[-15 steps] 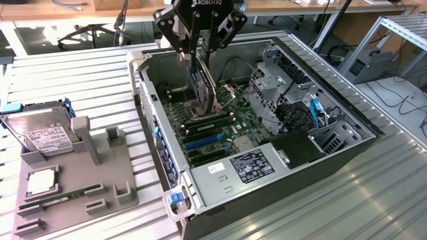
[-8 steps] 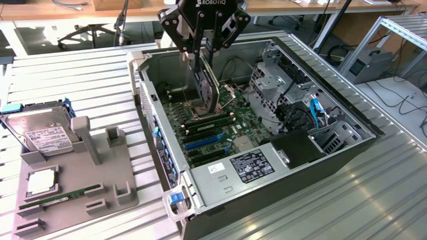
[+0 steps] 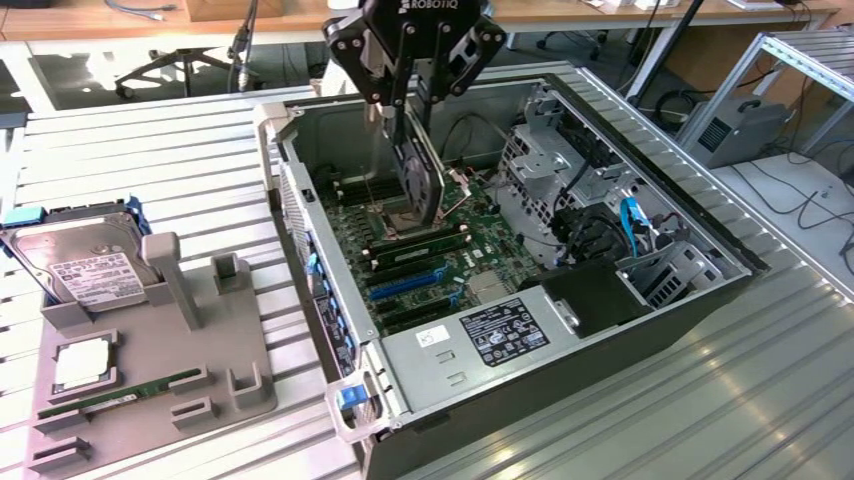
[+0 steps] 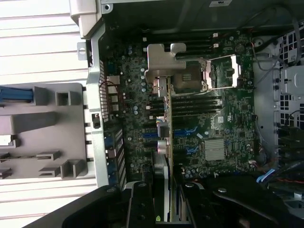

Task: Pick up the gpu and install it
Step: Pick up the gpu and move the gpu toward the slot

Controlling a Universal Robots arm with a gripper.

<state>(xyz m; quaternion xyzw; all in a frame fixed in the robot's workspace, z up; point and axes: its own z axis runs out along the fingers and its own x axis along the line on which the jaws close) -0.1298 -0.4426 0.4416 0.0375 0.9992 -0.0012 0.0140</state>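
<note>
The gpu (image 3: 427, 180) is a thin black card hanging upright and edge-on inside the open computer case (image 3: 302, 150), above the motherboard (image 3: 441, 262). My gripper (image 3: 407, 108) is shut on its upper edge. In the wrist view the gpu (image 4: 169, 118) runs as a narrow strip away from my gripper (image 4: 167, 202), with its silver bracket (image 4: 164, 59) at the far end, over the processor socket (image 4: 216, 71). The blue expansion slots (image 3: 400, 286) lie lower down on the board, towards the power supply. The card's lower edge hangs above the board, not seated in a slot.
A grey parts holder (image 3: 180, 345) at the exterior view's left carries a hard drive (image 3: 87, 268), a processor chip (image 3: 83, 362) and a green RAM stick (image 3: 127, 392). The power supply (image 3: 501, 332), drive cage (image 3: 541, 165) and blue cables (image 3: 627, 222) crowd the case's other side.
</note>
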